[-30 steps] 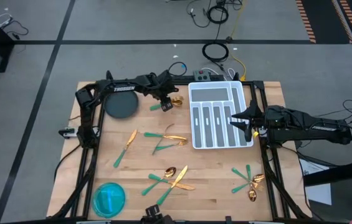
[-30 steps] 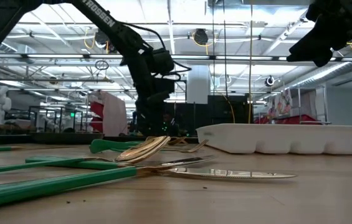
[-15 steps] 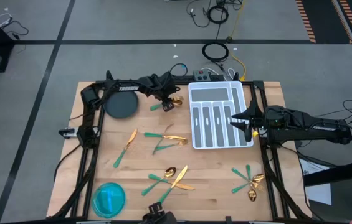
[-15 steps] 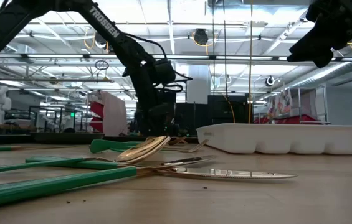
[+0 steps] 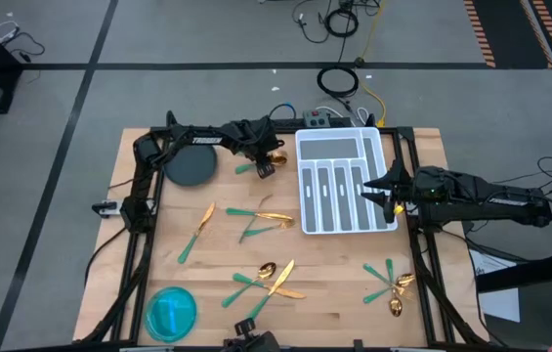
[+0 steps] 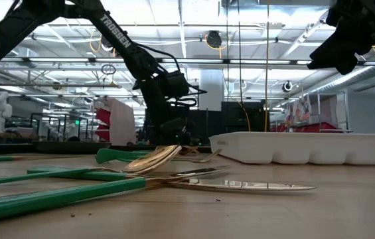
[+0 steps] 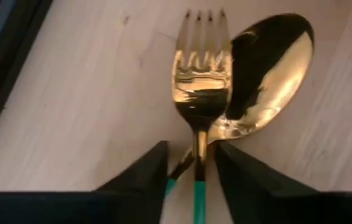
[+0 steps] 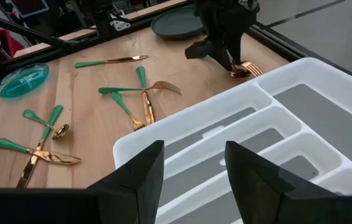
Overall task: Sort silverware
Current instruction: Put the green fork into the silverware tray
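Gold-headed silverware with teal handles lies scattered on the wooden table. A fork (image 7: 202, 68) lies crossed over a spoon (image 7: 268, 68) near the far edge (image 5: 276, 157), left of the white tray (image 5: 301, 196). My left gripper (image 7: 191, 149) is open, low over that pair, its fingers standing on either side of the fork's neck and the spoon's stem. I see no touch. My right gripper (image 8: 194, 149) is open and empty, hovering above the tray's right side (image 5: 381, 191).
A knife (image 5: 197, 230) and a fork-and-spoon pair (image 5: 261, 220) lie mid-table. More pieces cluster near the front (image 5: 268, 279) and front right (image 5: 393, 282). A dark plate (image 5: 190, 164) sits far left and a blue bowl (image 5: 171, 311) near left.
My left gripper has sunk lower onto the fork and spoon near the tray. The silverware has not moved.
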Robot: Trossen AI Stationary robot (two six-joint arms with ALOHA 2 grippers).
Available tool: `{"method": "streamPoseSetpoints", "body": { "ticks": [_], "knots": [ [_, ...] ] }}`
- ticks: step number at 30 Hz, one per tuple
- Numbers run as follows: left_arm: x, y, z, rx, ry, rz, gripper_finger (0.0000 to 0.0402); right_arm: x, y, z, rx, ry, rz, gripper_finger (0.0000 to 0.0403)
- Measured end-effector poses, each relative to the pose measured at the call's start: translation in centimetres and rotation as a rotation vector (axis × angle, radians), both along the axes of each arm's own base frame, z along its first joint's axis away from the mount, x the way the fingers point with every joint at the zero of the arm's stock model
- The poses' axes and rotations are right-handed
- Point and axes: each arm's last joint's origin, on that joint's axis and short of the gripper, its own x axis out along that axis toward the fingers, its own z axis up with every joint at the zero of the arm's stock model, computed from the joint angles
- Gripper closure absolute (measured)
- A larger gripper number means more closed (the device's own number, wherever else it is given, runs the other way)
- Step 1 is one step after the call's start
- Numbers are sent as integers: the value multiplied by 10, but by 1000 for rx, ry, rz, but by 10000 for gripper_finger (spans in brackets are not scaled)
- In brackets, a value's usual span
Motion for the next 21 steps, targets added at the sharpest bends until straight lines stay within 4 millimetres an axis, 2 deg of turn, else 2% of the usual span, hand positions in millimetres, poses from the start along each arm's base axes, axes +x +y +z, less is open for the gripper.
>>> {"method": "streamPoseSetpoints", "body": {
  "ticks": [4, 5, 16, 21],
  "knots": [
    [0, -1, 1, 3, -1, 3, 371, 0, 0, 0, 0, 0, 0, 238],
    [0, -1, 3, 3, -1, 7, 382, 0, 0, 0, 0, 0, 0, 238],
    [8, 4, 17, 15, -31, 49, 389, 0, 0, 0, 4, -1, -3, 238],
    [6, 3, 16, 0, -17, 48, 361, 0, 0, 0, 22, -6, -12, 238]
  ]
}}
